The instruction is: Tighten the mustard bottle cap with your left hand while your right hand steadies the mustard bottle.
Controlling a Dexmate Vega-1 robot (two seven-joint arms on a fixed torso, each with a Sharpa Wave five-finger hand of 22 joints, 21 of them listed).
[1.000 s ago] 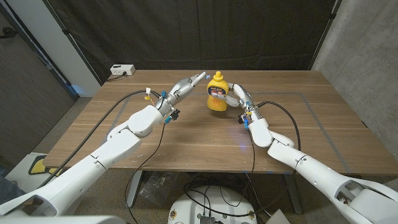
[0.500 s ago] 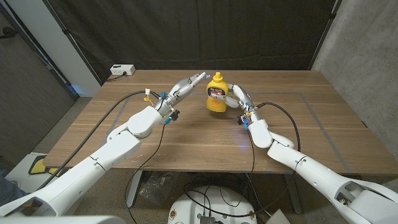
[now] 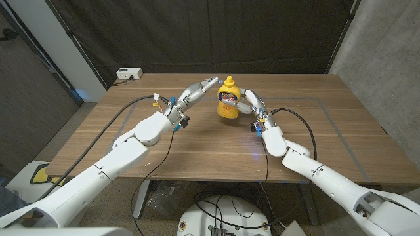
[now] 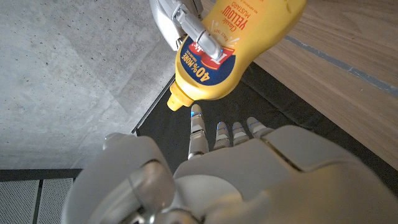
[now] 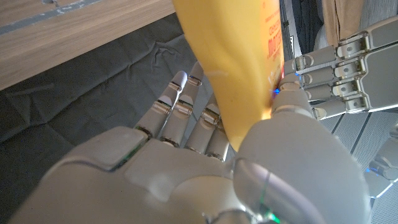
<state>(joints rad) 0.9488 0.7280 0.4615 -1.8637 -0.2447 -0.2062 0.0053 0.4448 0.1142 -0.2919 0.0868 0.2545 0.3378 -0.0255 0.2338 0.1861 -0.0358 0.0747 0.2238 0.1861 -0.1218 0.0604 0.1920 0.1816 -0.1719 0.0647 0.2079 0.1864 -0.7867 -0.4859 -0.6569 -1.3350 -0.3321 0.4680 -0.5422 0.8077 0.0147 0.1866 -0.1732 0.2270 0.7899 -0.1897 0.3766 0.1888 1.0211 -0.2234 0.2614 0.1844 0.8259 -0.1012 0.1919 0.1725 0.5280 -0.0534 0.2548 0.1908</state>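
My right hand [image 3: 251, 103] wraps the mustard bottle [image 3: 228, 99] from its side, fingers [image 5: 186, 106] curled behind the yellow body and thumb pressed on the label. The bottle is held upright above the table [image 3: 197, 141], just ahead of my palm. My left hand [image 3: 199, 90] reaches in from the opposite side, fingers [image 4: 198, 127] straight and apart, tips close to the cap [image 3: 229, 80], holding nothing.

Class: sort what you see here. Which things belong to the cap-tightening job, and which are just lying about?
Part of the job:
mustard bottle
bottle cap
left robot hand, near the cap
right robot hand, gripping the bottle

Lying about:
white power strip at the table's far corner
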